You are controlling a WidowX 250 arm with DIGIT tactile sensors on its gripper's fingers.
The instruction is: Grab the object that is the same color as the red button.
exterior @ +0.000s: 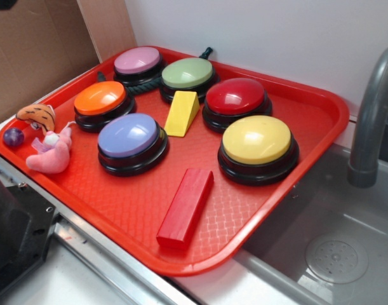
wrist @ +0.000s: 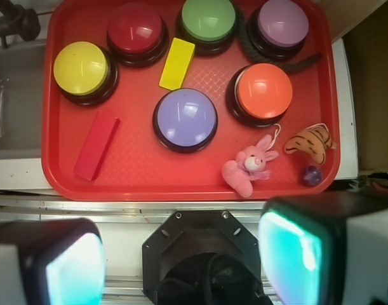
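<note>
The long flat red block (exterior: 185,207) lies on the red tray (exterior: 321,121) near its front edge, in front of the yellow button; the wrist view shows the red block (wrist: 96,145) at the tray's lower left. The red dome button (exterior: 236,103) sits at the back right, also seen in the wrist view (wrist: 137,32). My gripper (wrist: 181,260) is open and empty, high above the counter edge, well clear of the tray. Its two fingers (wrist: 295,251) frame the bottom of the wrist view. The gripper is out of the exterior view.
On the tray: yellow wedge (exterior: 182,113), yellow (exterior: 257,147), purple (exterior: 131,141), orange (exterior: 101,103), green (exterior: 187,77) and pink (exterior: 138,63) buttons, a pink plush (exterior: 51,154), a brown plush (exterior: 36,115). A sink with a grey faucet (exterior: 371,114) lies right.
</note>
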